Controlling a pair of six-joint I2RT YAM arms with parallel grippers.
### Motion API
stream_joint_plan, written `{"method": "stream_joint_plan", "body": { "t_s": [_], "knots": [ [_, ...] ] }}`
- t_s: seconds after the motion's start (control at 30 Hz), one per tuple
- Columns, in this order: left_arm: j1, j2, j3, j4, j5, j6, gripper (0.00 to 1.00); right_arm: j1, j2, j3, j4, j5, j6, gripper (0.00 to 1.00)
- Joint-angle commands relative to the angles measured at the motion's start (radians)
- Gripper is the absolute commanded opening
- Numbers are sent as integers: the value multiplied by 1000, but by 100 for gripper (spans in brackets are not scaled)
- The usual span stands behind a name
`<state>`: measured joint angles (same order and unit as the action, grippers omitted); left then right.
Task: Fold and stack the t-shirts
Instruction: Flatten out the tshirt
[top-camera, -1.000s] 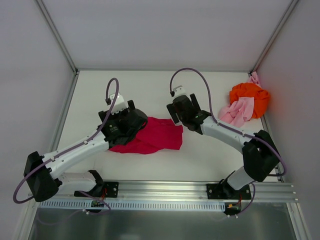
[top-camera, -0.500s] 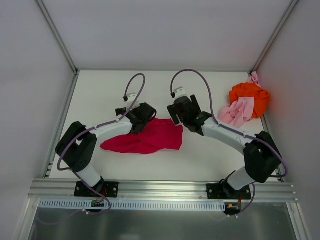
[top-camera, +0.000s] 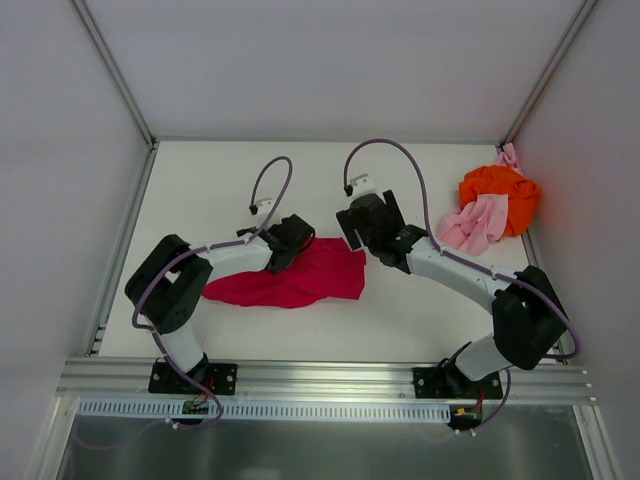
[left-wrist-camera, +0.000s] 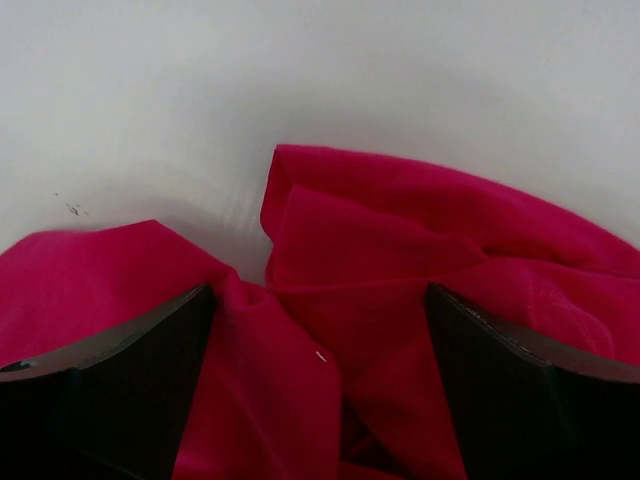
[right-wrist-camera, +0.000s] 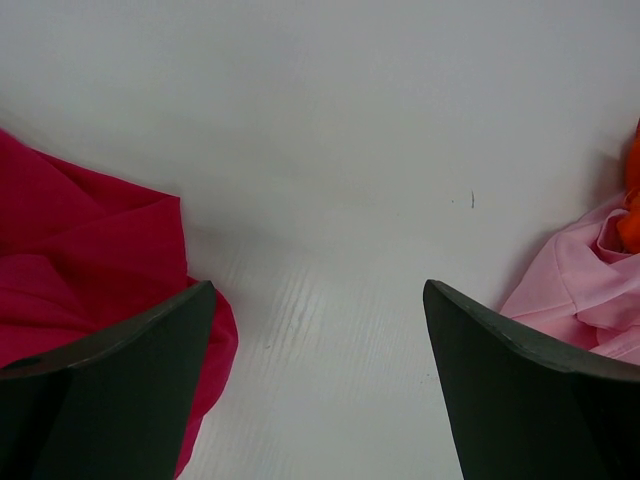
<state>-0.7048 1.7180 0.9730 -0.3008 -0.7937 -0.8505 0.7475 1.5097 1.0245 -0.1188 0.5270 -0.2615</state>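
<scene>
The crimson t-shirt (top-camera: 305, 275) lies crumpled on the white table (top-camera: 220, 190) in front of both arms. My left gripper (top-camera: 292, 248) is at its upper left edge. In the left wrist view the gripper (left-wrist-camera: 320, 340) is open, with folds of the crimson t-shirt (left-wrist-camera: 380, 260) lying between its fingers (left-wrist-camera: 130, 370). My right gripper (top-camera: 356, 232) is open and empty by the shirt's upper right corner. In the right wrist view it (right-wrist-camera: 320, 340) is over bare table, with the crimson t-shirt (right-wrist-camera: 80, 270) to its left. The orange t-shirt (top-camera: 497, 190) and the pale pink t-shirt (top-camera: 475, 222) lie bunched together at the far right.
White walls enclose the table on the left, back and right. A metal rail (top-camera: 330, 385) runs along the near edge, by the arm bases. The pink t-shirt (right-wrist-camera: 580, 290) and a bit of the orange t-shirt (right-wrist-camera: 632, 180) show at the right edge of the right wrist view.
My left arm has folded back at the elbow, and its gripper has moved right along the crimson t-shirt's upper edge, uncovering the shirt's left part. The right arm has barely moved.
</scene>
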Motion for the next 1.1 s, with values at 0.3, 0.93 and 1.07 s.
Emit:
{"method": "stream_joint_plan", "body": {
  "t_s": [0.3,0.93,1.07],
  "knots": [
    [-39,-194,-130,120,-71,-32,0,-2,-16,-1,37,33,31,90],
    [-577,-462,47,-798,-386,-725,0,24,60,13,61,7,65,90],
    [-726,-339,101,-1212,-397,-1166,0,24,96,23,62,18,61,90]
  ]
}}
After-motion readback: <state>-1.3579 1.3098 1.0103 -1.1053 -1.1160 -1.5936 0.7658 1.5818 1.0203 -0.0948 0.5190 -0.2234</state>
